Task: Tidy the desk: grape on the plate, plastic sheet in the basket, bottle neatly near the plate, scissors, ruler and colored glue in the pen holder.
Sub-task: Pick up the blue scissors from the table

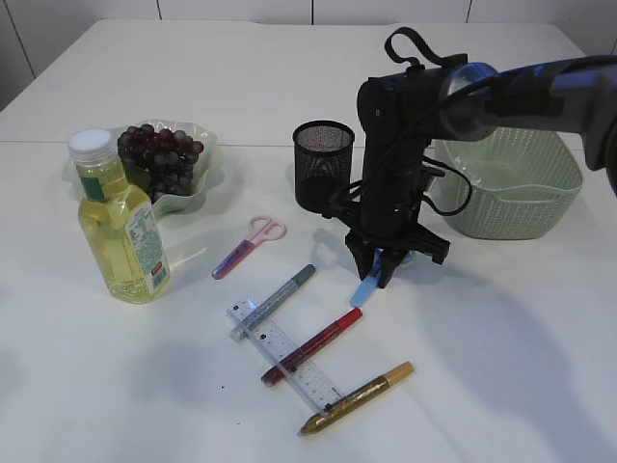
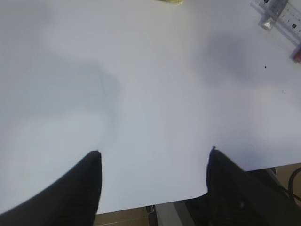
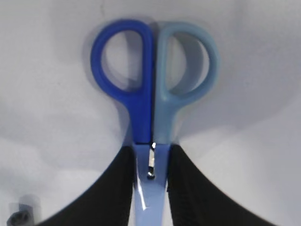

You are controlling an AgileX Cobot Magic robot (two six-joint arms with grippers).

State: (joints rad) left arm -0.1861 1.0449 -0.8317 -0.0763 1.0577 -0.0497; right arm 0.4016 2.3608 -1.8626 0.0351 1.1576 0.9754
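Scissors with blue handles sat between the two black fingers of my right gripper. The fingers pressed on both sides of the pale blue blade cover, so I was gripping the blue scissors. The blue tip poked out below the gripper, close to the white table.

My left gripper hung over bare table with its fingers wide apart and nothing between them.

A second pair of scissors, pink ones, lay flat on the table. The clear ruler lay near the front, with the silver glue pen, the red glue pen and the gold glue pen lying across it or beside it. The black mesh pen holder stood just behind my right arm. The green basket was on the right. The purple grapes sat on the green plate. The bottle of yellow drink stood upright just in front of the plate.
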